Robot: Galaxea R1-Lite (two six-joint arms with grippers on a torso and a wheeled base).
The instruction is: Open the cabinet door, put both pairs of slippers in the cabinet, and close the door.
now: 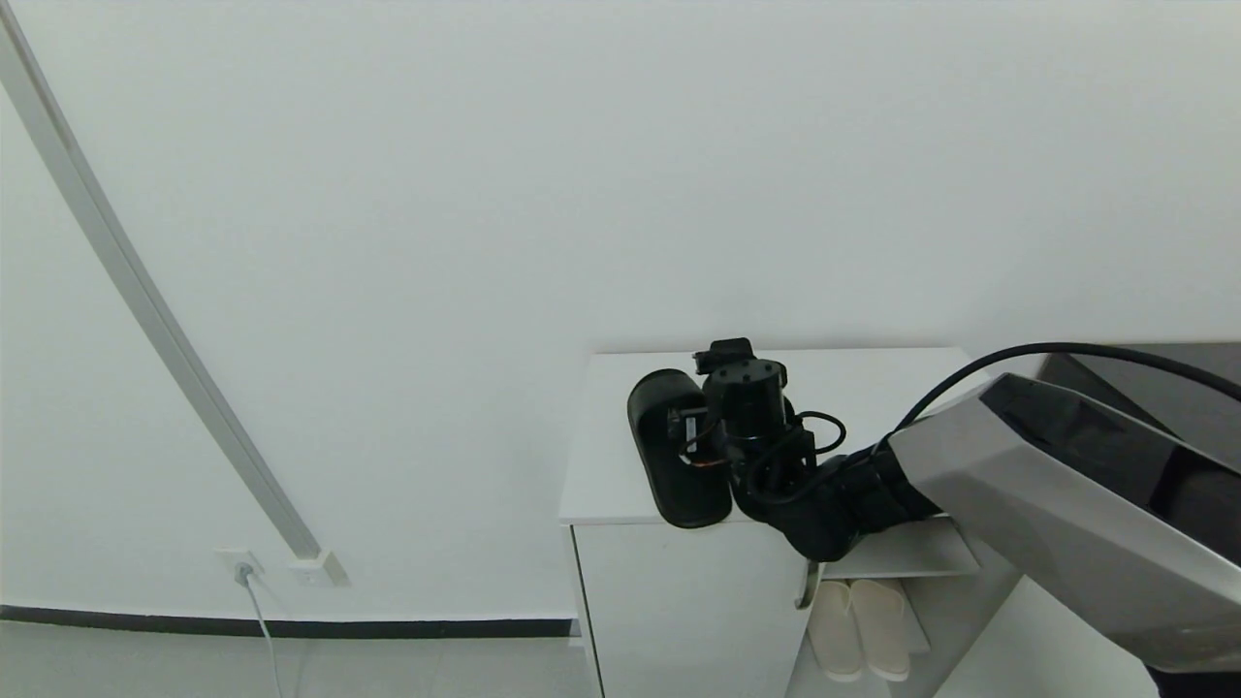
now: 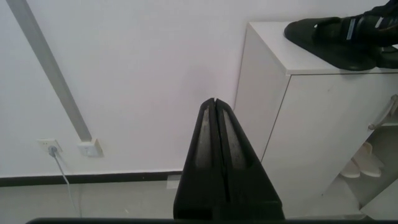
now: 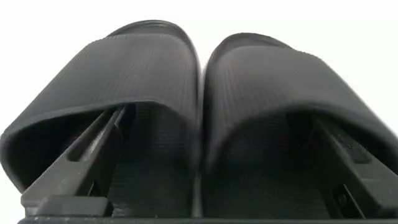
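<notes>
Looking along my left gripper (image 2: pixel 215 102), I see its jaws pressed flat together with nothing between them, off to the left of the white cabinet (image 1: pixel 679 611) and below the level of its top. My right gripper (image 3: pixel 217 114) is spread wide, one finger (image 3: pixel 93 155) tucked under the strap of each of the black slippers (image 1: pixel 679 485), which sit side by side. That pair lies on the cabinet top (image 1: pixel 873 388), heels poking just over the front edge. Below, the left door panel is shut, while the right side stands open onto a shelf (image 1: pixel 902 553). The white slippers (image 1: pixel 863 630) rest together on the level under it. Behind is the plain wall, with a socket (image 1: pixel 239 562) low at the left.
</notes>
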